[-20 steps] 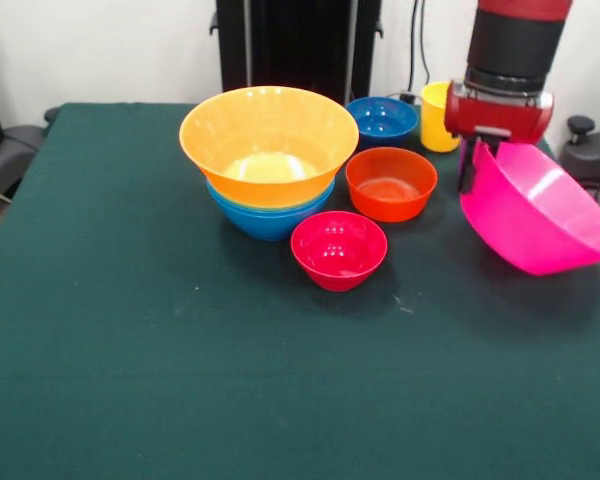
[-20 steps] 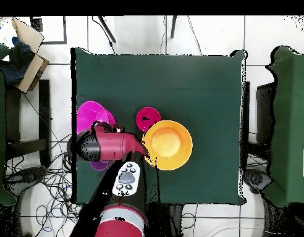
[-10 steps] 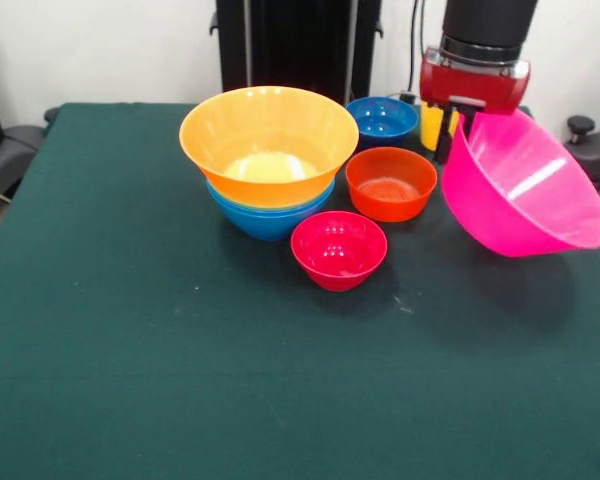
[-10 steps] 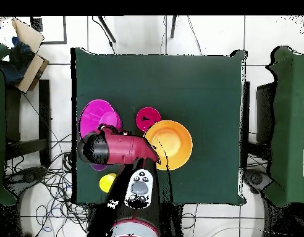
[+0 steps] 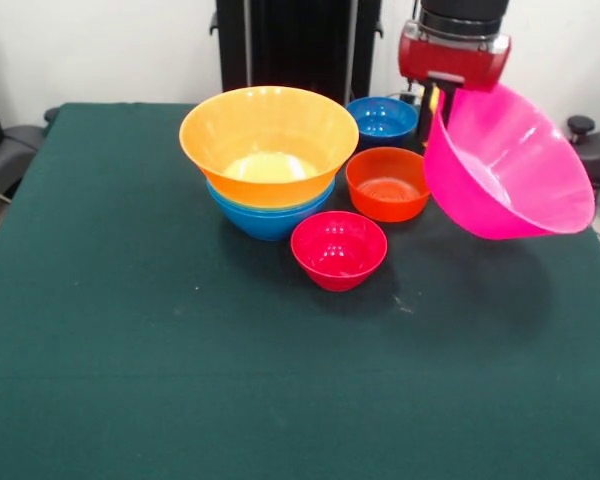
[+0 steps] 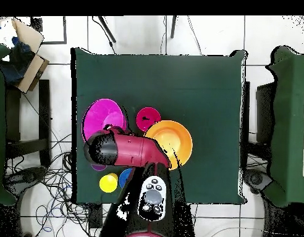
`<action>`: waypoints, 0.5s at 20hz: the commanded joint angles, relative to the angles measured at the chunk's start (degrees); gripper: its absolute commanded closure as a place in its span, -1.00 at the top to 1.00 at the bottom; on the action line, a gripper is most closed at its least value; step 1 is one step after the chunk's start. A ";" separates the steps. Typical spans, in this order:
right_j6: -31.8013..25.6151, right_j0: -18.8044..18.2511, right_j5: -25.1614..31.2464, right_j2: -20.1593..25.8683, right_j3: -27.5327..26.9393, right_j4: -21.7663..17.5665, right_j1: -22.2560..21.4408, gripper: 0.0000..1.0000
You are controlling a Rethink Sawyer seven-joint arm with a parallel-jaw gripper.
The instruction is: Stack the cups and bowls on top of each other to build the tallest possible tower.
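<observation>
Holding the large pink bowl [image 5: 510, 165] by its rim, my gripper [image 5: 432, 105] carries it tilted and clear of the green table [image 5: 160, 380], leftward, away from that table's right edge in the front view. Wide bare cloth lies on the near side, while the tower [image 5: 268, 155], orange bowl over blue, stands well to the side with the orange-red bowl [image 5: 390, 183] and crimson bowl [image 5: 338, 250] between us. Behind my arm sit the dark blue bowl [image 5: 381, 119] and yellow cup [image 6: 108, 182].

A dark green table [image 5: 130, 350] carries the bowls. At its far middle a light blue bowl [image 5: 268, 218] sits on the cloth with a large orange bowl [image 5: 268, 135] nested in it. Right of these stands an orange-red bowl [image 5: 388, 184], nearer a crimson bowl [image 5: 338, 250], farther back a dark blue bowl [image 5: 381, 118].
</observation>
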 commanded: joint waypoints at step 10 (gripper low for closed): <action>-6.51 -9.04 11.34 8.16 5.35 -4.89 -9.51 -1.00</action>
